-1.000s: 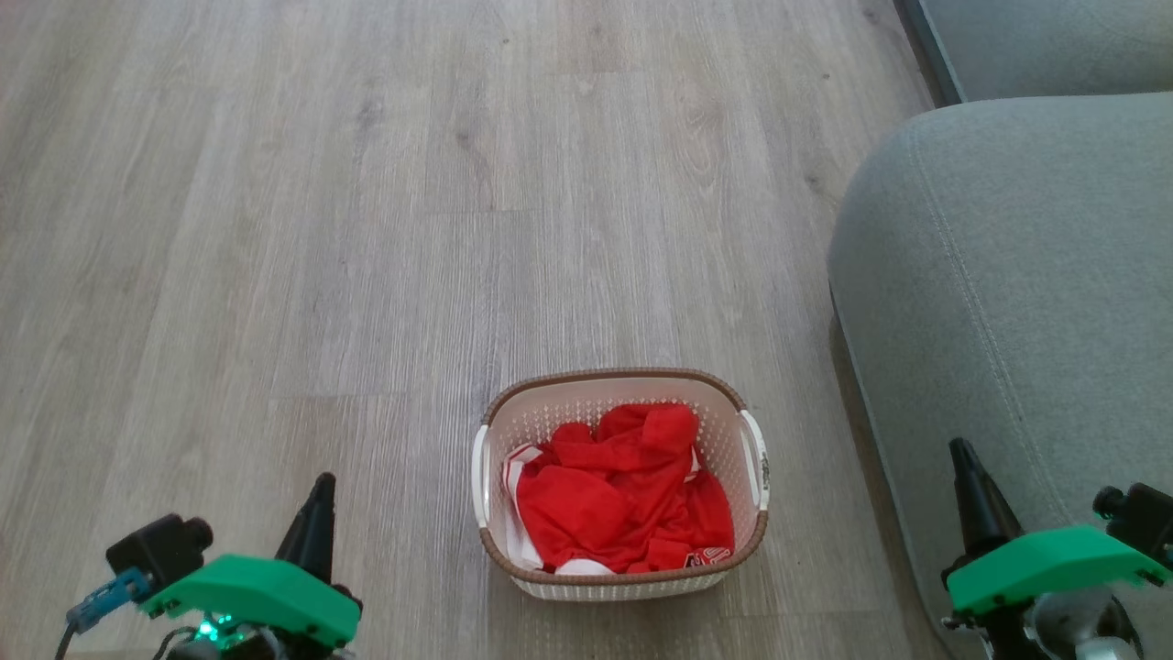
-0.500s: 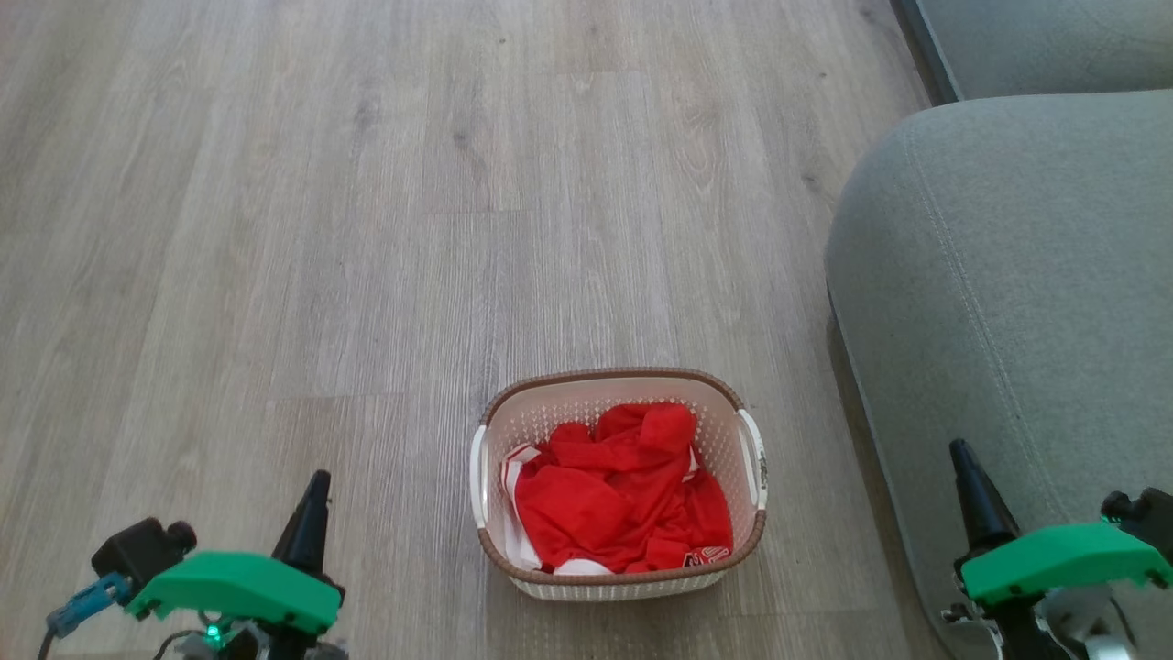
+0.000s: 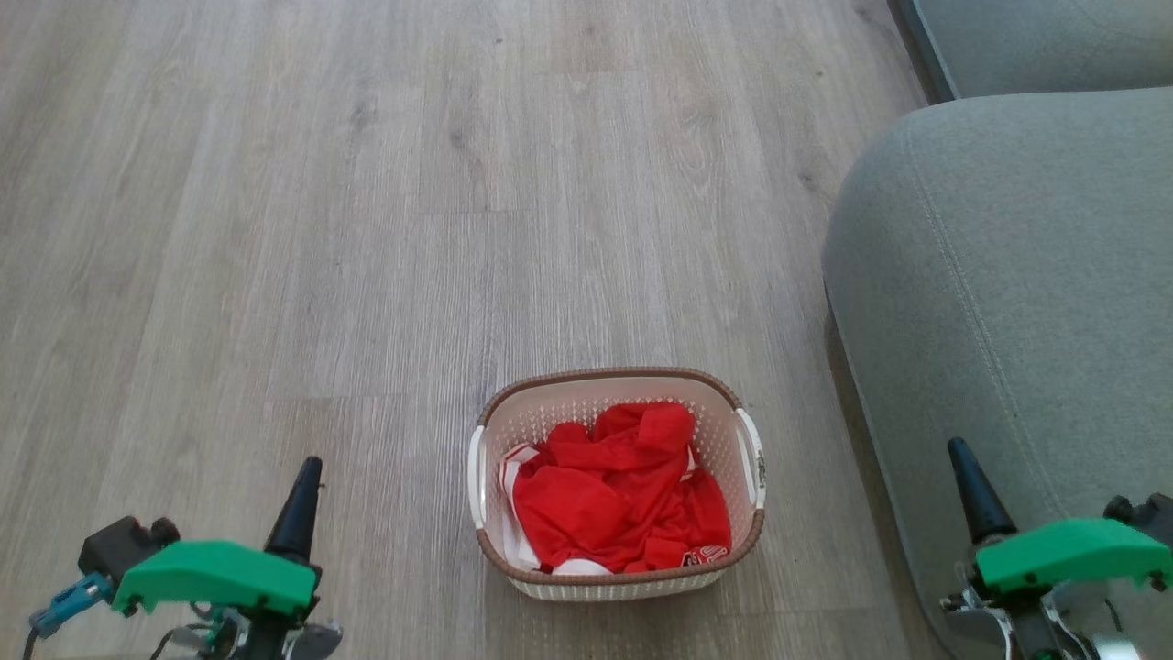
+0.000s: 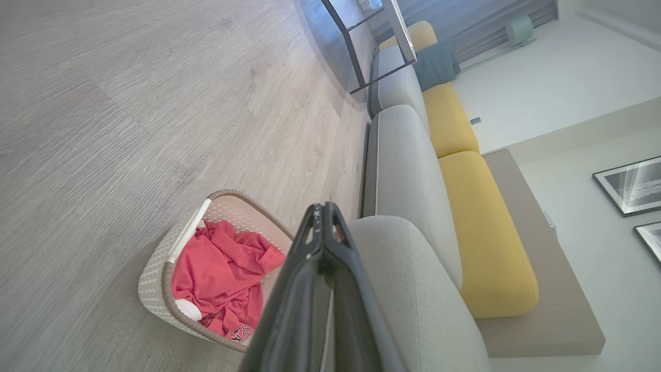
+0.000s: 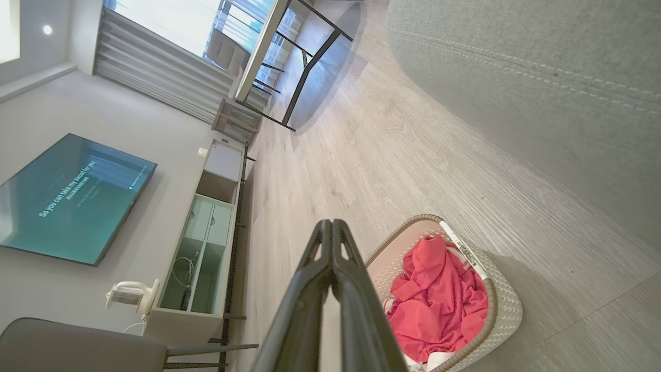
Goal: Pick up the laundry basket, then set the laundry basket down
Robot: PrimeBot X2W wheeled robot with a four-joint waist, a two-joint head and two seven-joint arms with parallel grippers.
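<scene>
Head view: laundry basket at 6 o'clock; left gripper 8 o'clock, right gripper 4 o'clock.
Left wrist view: fingers together; yellow cushions.
Right wrist view: fingers together; television.

The left gripper ends in long matte-black fingers that taper to a narrow cone. Behind them sits a bright green plastic cover, flat and angular. A black boxy camera module and a blue connector sit at its side, and silvery metal parts show underneath. The right gripper has the same black cone, a second green cover, a black module and a silver bracket laced with thin wires. In the wrist views the fingers are glossy dark plastic with slim triangular cut-outs near their tips.
</scene>
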